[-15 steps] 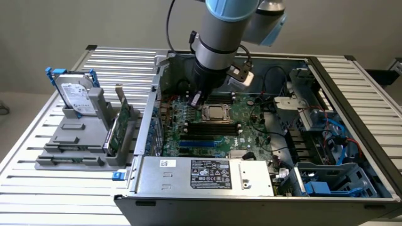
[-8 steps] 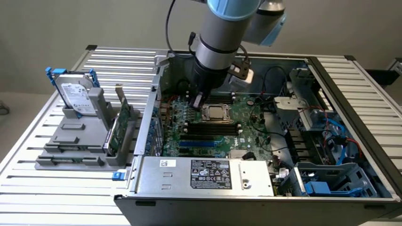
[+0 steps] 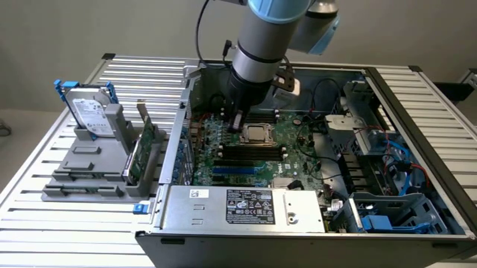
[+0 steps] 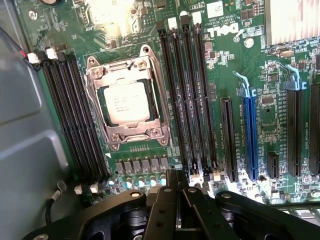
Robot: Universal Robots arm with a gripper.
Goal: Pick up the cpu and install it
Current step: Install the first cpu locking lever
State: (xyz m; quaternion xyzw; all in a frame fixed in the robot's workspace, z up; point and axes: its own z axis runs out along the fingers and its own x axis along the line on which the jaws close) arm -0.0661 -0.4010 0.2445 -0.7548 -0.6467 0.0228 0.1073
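We saw an open desktop computer case [image 3: 417, 139] lying on a slatted metal table [image 3: 44, 184]. The arm reached down into the case, its gripper [image 3: 237, 121] hovering just above the green motherboard [image 3: 298, 162], close beside the processor socket.

In the wrist view the gripper's [image 4: 176, 176] black fingers were pressed together, clenched and holding nothing. The cpu [image 4: 126, 102] sat inside its socket, framed by the silver metal retention bracket [image 4: 95, 80]; its metal top carried faint printed lines too small for us to read. In the exterior view the same cpu [image 3: 256, 133] lay just beside the gripper's tip.

Black memory slots [image 4: 187, 95] ran on both sides of the socket. White lettering reading "DELL" [image 4: 227, 32] was printed on the board near a small white sticker. Blue expansion slots [image 4: 250, 135] lay further along.

The power supply [image 3: 238, 207] carried a black label with unreadable print. Outside the case, a grey rack [image 3: 93, 167] held a hard drive [image 3: 91, 114] with white label and blue brackets, and an upright green circuit card [image 3: 142, 148].
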